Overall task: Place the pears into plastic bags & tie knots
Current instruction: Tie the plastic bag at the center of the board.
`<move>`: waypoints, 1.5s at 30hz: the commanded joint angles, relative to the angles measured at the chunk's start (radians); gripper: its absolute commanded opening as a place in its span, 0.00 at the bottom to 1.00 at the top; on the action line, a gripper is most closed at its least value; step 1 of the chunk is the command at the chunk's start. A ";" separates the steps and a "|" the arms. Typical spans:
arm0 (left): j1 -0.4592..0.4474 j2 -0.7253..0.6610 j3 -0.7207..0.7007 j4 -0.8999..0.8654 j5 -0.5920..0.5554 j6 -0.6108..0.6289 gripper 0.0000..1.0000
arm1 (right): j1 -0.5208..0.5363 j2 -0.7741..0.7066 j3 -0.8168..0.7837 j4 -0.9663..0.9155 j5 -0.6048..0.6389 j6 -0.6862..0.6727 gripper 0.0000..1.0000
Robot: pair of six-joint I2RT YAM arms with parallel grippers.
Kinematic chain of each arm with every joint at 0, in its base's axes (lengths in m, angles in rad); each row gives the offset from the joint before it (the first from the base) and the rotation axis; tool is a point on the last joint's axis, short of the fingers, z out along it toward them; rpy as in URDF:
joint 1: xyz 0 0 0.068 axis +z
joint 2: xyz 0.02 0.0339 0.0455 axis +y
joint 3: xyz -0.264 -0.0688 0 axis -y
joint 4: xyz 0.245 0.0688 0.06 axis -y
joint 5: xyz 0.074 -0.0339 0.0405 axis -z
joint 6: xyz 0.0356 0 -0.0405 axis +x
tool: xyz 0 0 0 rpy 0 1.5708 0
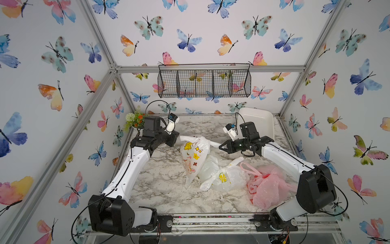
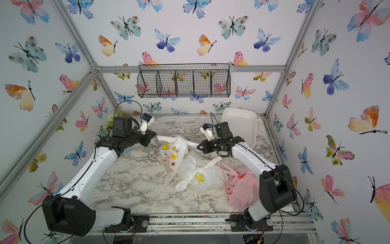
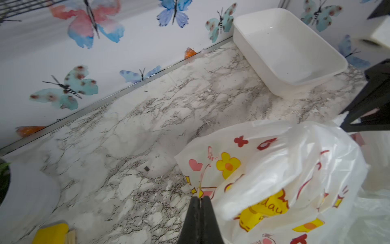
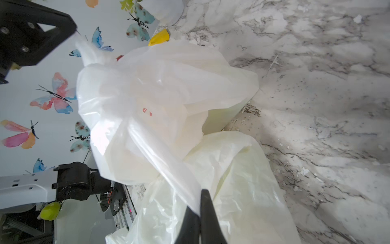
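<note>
Closest to the camera is the silver rail (image 1: 211, 221) at the front edge of the marble-look counter (image 1: 158, 186). Further back, a white plastic bag with cartoon doodles (image 1: 195, 156) is held up over the middle of the counter. The left pincer (image 3: 200, 199) is squeezed tight on one thin handle strip (image 1: 183, 138) of this bag. The right pincer (image 4: 196, 202) is squeezed tight on the other handle strip (image 1: 214, 144). The two strips stretch out to the sides like ears.

Just beside the doodle bag lies a see-through white bag with a yellow lemon print (image 1: 225, 177), and it touches a see-through pink bag (image 1: 266, 188). A white plastic tub (image 1: 257, 122) stands at the back.

I cannot see any pear plainly. The bags look lumpy, so the pears are probably inside them.

I think the arms are pulling a knot tight on the doodle bag. To do it well, both arms should pull sideways at the same speed, so the bag does not tip. The pull should be gentle, because the plastic is thin and could slip out or tear. It is enough when the knot is small and firm.
</note>
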 commanded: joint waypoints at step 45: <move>-0.014 0.118 -0.208 0.392 0.412 -0.550 0.00 | 0.014 0.006 0.000 0.062 -0.007 0.090 0.03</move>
